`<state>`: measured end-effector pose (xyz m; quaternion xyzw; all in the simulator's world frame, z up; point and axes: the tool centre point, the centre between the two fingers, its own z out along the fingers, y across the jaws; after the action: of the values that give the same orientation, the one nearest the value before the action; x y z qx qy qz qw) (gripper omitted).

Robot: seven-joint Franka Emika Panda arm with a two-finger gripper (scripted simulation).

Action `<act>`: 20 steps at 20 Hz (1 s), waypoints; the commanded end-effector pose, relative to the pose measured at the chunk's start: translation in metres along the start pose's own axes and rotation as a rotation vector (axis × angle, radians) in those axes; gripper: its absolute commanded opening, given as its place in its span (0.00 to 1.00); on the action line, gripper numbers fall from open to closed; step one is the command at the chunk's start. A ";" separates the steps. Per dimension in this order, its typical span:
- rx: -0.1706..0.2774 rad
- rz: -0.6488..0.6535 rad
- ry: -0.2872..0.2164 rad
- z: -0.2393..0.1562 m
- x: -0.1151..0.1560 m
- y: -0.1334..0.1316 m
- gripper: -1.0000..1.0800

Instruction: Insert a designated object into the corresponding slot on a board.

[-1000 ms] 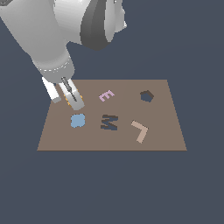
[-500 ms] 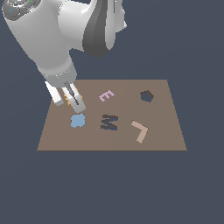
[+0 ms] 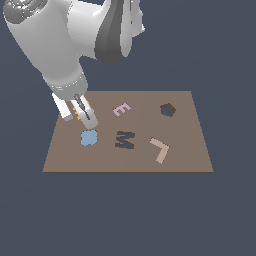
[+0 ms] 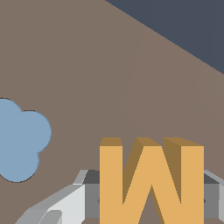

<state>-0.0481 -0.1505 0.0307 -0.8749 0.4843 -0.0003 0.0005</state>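
The orange M block [image 4: 151, 179] sits between my gripper's fingers [image 4: 89, 197], which press on both its sides. In the exterior view the gripper [image 3: 82, 117] is over the brown board [image 3: 180, 130] near its far corner on the exterior view's left, and only a sliver of the orange M [image 3: 78, 115] shows behind the fingers. The dark M-shaped slot [image 3: 124, 139] lies in the middle of the board, to the exterior view's right of the gripper and apart from it. I cannot tell whether the block rests on the board or is lifted.
A blue cloud-shaped piece [image 3: 88, 137] lies just in front of the gripper; it also shows in the wrist view [image 4: 19, 140]. A pale pink E [image 3: 121, 109], a dark pentagon cutout [image 3: 167, 110] and a tan L piece [image 3: 160, 148] are on the board.
The gripper has shifted slightly toward the exterior view's right and front, and the arm above it has swung. The orange M now shows a little between the fingers.
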 end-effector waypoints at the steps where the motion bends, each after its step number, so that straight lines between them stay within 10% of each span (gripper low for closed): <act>1: 0.000 0.000 0.000 0.000 0.000 0.000 0.00; 20: 0.000 0.162 0.000 -0.002 -0.027 -0.032 0.00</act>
<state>-0.0378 -0.1166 0.0325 -0.8396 0.5433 0.0000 0.0004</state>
